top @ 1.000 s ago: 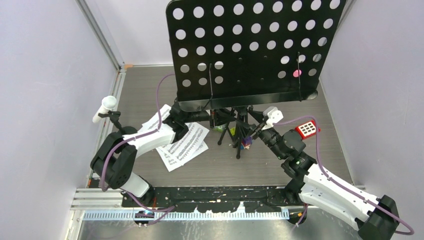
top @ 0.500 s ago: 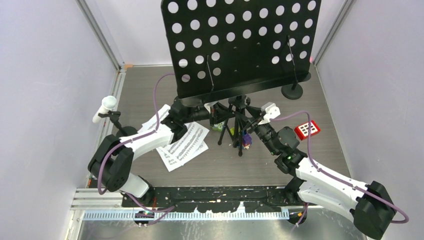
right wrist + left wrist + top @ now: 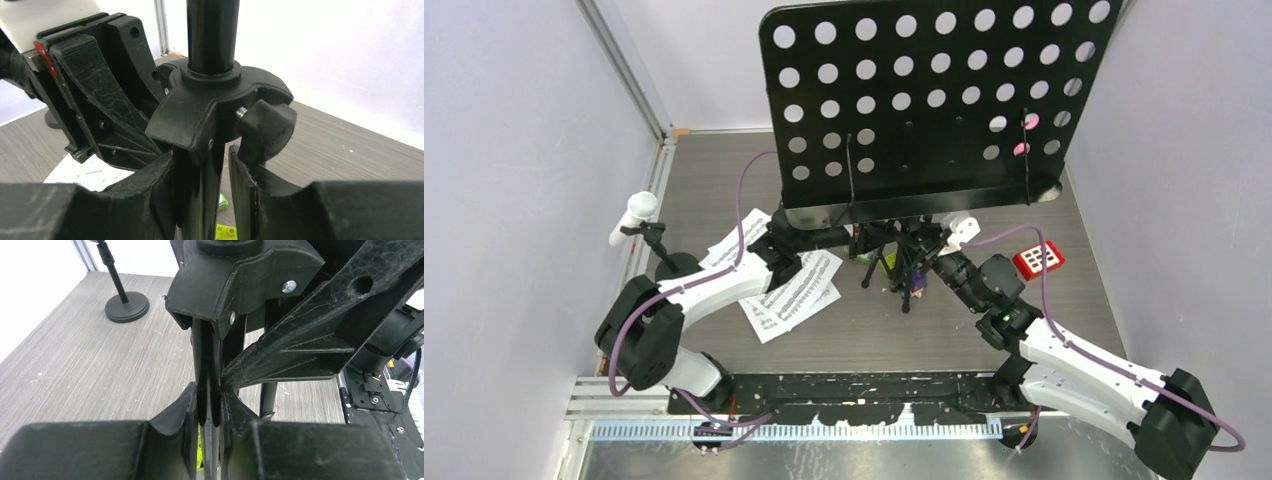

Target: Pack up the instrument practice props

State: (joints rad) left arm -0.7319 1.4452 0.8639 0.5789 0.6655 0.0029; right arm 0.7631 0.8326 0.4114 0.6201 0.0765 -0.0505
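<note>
Swung back rightward since half a second ago, the black perforated music desk (image 3: 934,100) is held upright at mid-table, a tripod leg (image 3: 206,385) being clamped beneath the hub (image 3: 215,107) by the left gripper (image 3: 209,407) while the right gripper (image 3: 202,177) closes around the shaft from the opposite side.

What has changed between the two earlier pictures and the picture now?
The music stand rocked: its perforated desk swung left, then back right, ending about where it began. Both arms shifted slightly with it. The left gripper keeps its jaws clamped on a tripod leg; the right gripper keeps its around the shaft. The sheet music, white microphone and red keypad did not move.
</note>
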